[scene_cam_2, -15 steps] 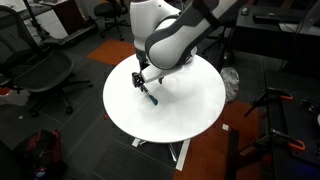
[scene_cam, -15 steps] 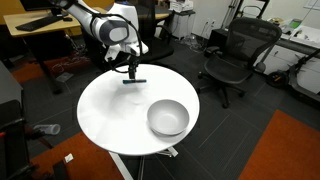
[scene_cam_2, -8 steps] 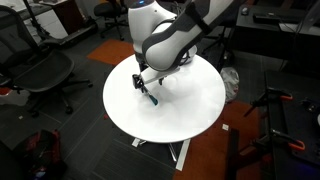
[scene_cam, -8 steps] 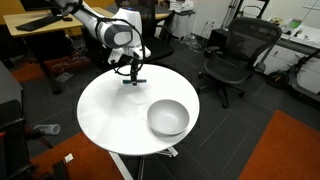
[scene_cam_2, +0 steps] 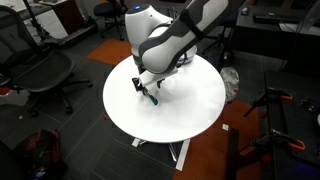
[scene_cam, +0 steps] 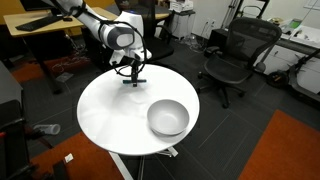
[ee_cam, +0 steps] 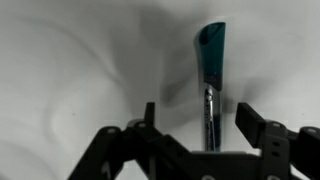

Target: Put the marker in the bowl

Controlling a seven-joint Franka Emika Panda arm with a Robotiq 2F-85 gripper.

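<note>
- Now, your gripper (ee_cam: 198,118) hangs over the small thin dark marker with the teal-blue end (ee_cam: 211,52), which lies flat on the round white table (scene_cam: 108,120) near its far edge in an exterior view (scene_cam: 135,81).
- The jaws stand apart in the wrist view. The marker's dark shaft runs up between them and neither finger touches it.
- The shaft sits nearer one finger than the other, so centre the gripper over it before closing. An off-centre squeeze would likely roll or flick so thin a stick.
- Grip the dark shaft rather than the teal end. That part lies between the fingers, and it looks like the straighter section.
- Go down until the fingertips almost meet the tabletop, then close slowly. A pen this low is easy to close above.
- The deep, white bowl (scene_cam: 168,118) stands well apart from the marker, towards the table's near edge. Lift clear of its rim before carrying across.
</note>
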